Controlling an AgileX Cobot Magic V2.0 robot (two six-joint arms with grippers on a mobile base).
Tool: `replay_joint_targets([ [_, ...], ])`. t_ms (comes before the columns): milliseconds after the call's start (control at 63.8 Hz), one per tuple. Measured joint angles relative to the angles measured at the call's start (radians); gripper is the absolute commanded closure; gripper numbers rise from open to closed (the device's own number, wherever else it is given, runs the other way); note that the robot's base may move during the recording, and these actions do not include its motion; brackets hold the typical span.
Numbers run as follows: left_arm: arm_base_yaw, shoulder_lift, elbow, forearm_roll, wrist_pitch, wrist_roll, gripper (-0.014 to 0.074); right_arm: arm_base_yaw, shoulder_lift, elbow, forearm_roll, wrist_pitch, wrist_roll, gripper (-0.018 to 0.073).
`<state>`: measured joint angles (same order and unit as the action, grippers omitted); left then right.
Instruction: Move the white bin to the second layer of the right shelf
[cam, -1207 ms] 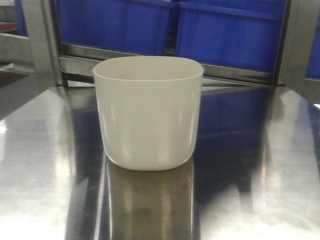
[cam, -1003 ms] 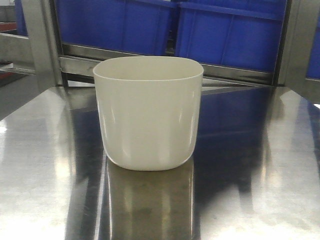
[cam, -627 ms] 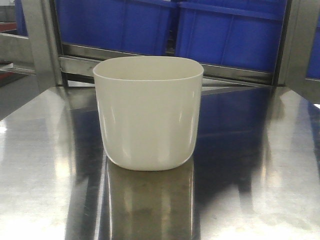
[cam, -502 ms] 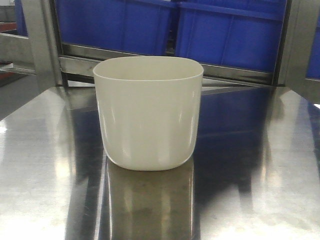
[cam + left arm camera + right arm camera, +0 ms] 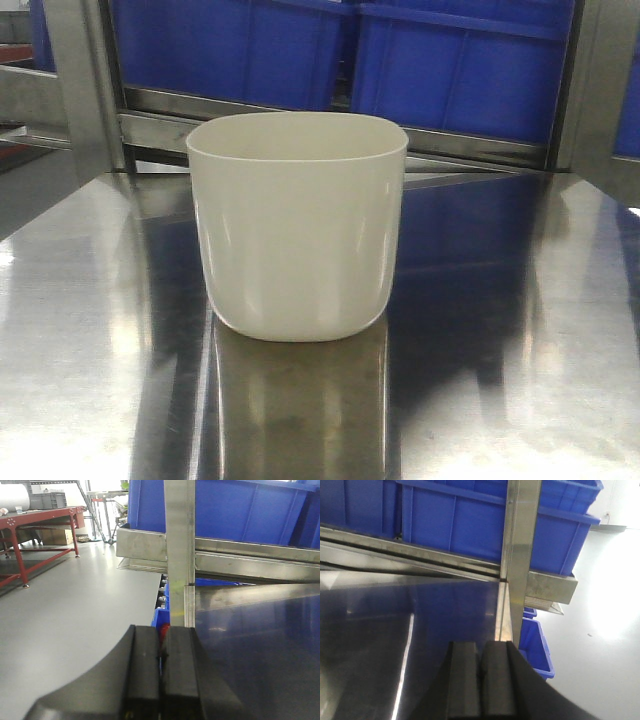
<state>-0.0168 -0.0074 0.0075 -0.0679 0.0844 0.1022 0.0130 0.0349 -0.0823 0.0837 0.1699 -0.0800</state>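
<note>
A plain cream-white glossy plastic bin (image 5: 297,230), rounded-square with no clear long axis, stands upright and mouth-up at the middle of a mirror-like steel tabletop (image 5: 520,330), in front of large blue plastic crates (image 5: 460,70). The left gripper (image 5: 162,640) has its black fingers pressed together on nothing, facing the upright steel post (image 5: 179,555) at the table's left edge. The right gripper (image 5: 480,655) is likewise closed and empty, facing the right-edge steel post (image 5: 520,555). The bin shows in neither wrist view, so it likely lies inward between the two arms, rightward of the left pincer and leftward of the right; which arm is nearer cannot be told.
</note>
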Motion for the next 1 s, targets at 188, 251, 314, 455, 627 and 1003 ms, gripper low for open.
replay_joint_targets([
  [188, 0.0, 0.0, 0.0, 0.0, 0.0, 0.0, 0.0512, 0.0, 0.154, -0.121, 0.0, 0.032, 0.0, 0.0501],
  [251, 0.0, 0.0, 0.0, 0.0, 0.0, 0.0, 0.0512, 0.0, 0.199, -0.148, 0.0, 0.034, 0.0, 0.0501],
  [314, 0.0, 0.0, 0.0, 0.0, 0.0, 0.0, 0.0512, 0.0, 0.258, -0.173, 0.0, 0.037, 0.0, 0.0501],
  [455, 0.0, 0.0, 0.0, 0.0, 0.0, 0.0, 0.0512, 0.0, 0.395, -0.237, 0.0, 0.045, 0.0, 0.0501],
  [627, 0.0, 0.0, 0.0, 0.0, 0.0, 0.0, 0.0512, 0.0, 0.572, -0.332, 0.0, 0.087, 0.002, 0.0501],
  [1003, 0.0, 0.0, 0.0, 0.0, 0.0, 0.0, 0.0512, 0.0, 0.903, -0.61, 0.092, 0.376, 0.036, 0.05],
])
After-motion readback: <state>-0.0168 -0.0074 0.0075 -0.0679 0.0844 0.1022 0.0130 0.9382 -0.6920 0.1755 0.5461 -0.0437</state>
